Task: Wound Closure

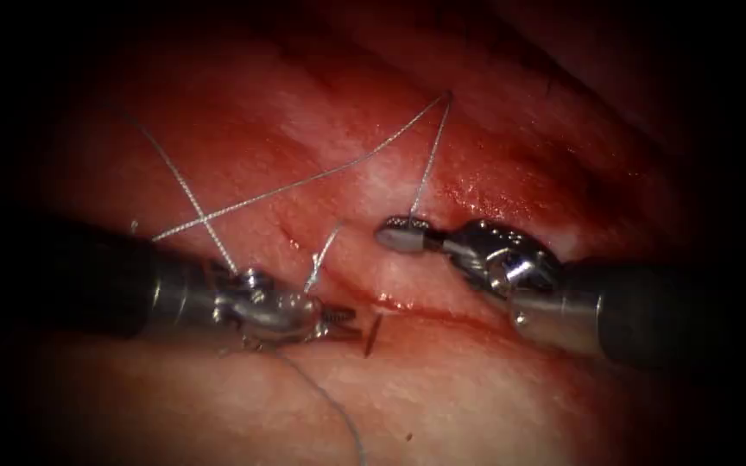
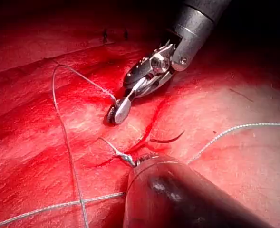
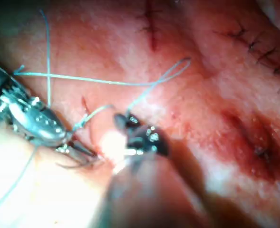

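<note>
Gripping thread (image 1: 423, 177), right claw (image 1: 401, 233) closed; left claw (image 1: 343, 321) parted beside needle (image 1: 372, 335) in tissue (image 1: 477, 397).

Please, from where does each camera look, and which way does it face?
Endoscope: above and in front of the cut, facing down; left tool enters from picture-left, right tool from picture-right, shut on the thread.
Left wrist: on the left arm, facing past its own tool toward the right tool.
Right wrist: on the right arm, facing past its own tool toward the left tool.
Endoscope and left wrist share the needle by the left tool's tip; held or in tissue, unclear.
</note>
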`<state>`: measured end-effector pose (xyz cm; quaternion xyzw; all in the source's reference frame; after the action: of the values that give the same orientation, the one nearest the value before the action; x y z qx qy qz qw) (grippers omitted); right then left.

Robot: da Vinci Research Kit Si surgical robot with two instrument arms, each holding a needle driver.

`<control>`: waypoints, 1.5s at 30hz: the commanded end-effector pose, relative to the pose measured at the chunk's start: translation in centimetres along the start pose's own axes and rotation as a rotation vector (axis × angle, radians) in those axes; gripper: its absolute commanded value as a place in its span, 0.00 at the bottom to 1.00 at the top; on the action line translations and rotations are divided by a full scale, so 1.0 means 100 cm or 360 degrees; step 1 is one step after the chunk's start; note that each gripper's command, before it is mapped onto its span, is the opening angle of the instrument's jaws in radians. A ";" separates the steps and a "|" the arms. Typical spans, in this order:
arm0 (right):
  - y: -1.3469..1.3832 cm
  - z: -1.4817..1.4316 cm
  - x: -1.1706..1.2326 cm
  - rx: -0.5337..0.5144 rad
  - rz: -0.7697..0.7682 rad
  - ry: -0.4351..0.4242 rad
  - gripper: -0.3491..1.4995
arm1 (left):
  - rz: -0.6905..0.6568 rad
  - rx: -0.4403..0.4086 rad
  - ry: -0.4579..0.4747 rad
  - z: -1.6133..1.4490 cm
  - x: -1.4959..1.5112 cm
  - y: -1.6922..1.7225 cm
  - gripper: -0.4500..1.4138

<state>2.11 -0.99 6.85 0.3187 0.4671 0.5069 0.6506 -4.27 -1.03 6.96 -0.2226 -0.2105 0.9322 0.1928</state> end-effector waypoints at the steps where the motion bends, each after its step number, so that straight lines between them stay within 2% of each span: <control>1: -0.0002 0.0007 -0.0002 0.0007 -0.0003 -0.0013 0.00 | 0.0035 -0.0011 0.0000 0.0006 0.0002 0.0003 0.34; 3: -0.0001 0.0007 0.0001 -0.0007 -0.0009 0.0011 0.00 | 0.0043 -0.0013 0.0000 0.0005 0.0003 0.0003 0.34; 4: 0.0001 0.0005 0.0007 -0.0033 -0.0068 0.0059 0.23 | 0.0060 -0.0017 0.0005 0.0003 0.0005 0.0004 0.34; 5: 0.0004 0.0004 0.0012 -0.0049 -0.0100 0.0096 0.41 | 0.0077 -0.0019 0.0019 0.0000 0.0006 0.0004 0.34; 6: 0.0015 -0.0006 0.0033 -0.0083 -0.0170 0.0214 0.74 | 0.0139 -0.0032 0.0063 -0.0013 0.0010 0.0003 0.35; 7: 0.0018 -0.0011 0.0038 -0.0097 -0.0202 0.0239 0.75 | 0.0203 -0.0031 0.0081 -0.0017 0.0011 0.0002 0.35; 11: 0.0029 -0.0031 0.0049 -0.0125 -0.0246 0.0271 0.77 | 0.0439 -0.0086 0.0122 -0.0024 0.0014 0.0001 0.32; 13: 0.0037 -0.0050 0.0053 -0.0126 -0.0257 0.0314 0.76 | 0.0647 -0.0179 0.0220 -0.0025 0.0014 0.0000 0.38; 15: 0.0039 -0.0054 0.0053 -0.0124 -0.0265 0.0328 0.75 | 0.0682 -0.0190 0.0256 -0.0025 0.0014 0.0000 0.39; 17: 0.0042 -0.0061 0.0051 -0.0141 -0.0271 0.0349 0.72 | 0.0766 -0.0225 0.0391 -0.0023 0.0017 0.0000 0.41; 19: 0.0042 -0.0061 0.0051 -0.0142 -0.0271 0.0350 0.72 | 0.0775 -0.0227 0.0422 -0.0023 0.0019 0.0000 0.41; 20: 0.0042 -0.0058 0.0050 -0.0145 -0.0281 0.0352 0.71 | 0.0800 -0.0242 0.0514 -0.0020 0.0025 0.0000 0.43; 23: 0.0041 -0.0056 0.0051 -0.0149 -0.0280 0.0354 0.71 | 0.0820 -0.0237 0.0583 -0.0017 0.0031 0.0001 0.48; 25: 0.0041 -0.0052 0.0050 -0.0151 -0.0281 0.0362 0.70 | 0.0848 -0.0232 0.0679 -0.0010 0.0042 0.0002 0.60; 26: 0.0041 -0.0052 0.0050 -0.0151 -0.0281 0.0362 0.70 | 0.0848 -0.0232 0.0679 -0.0010 0.0042 0.0002 0.60; 28: 0.0042 -0.0050 0.0046 -0.0153 -0.0286 0.0364 0.69 | 0.0866 -0.0216 0.0737 -0.0004 0.0052 0.0001 0.69; 31: 0.0043 -0.0047 0.0042 -0.0156 -0.0291 0.0366 0.67 | 0.0875 -0.0167 0.0774 0.0000 0.0059 0.0000 0.70; 37: 0.0043 -0.0043 0.0042 -0.0162 -0.0292 0.0371 0.66 | 0.0861 -0.0128 0.0760 0.0008 0.0060 -0.0003 0.73; 44: 0.0042 -0.0037 0.0041 -0.0170 -0.0293 0.0376 0.65 | 0.0859 -0.0116 0.0756 0.0016 0.0062 -0.0004 0.66; 45: 0.0042 -0.0036 0.0041 -0.0171 -0.0293 0.0377 0.65 | 0.0860 -0.0115 0.0755 0.0018 0.0062 -0.0005 0.62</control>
<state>1.57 -0.48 6.92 0.1762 0.5397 0.5038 0.6510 -4.82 -0.71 6.87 -0.4872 -0.1257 0.8639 -0.0253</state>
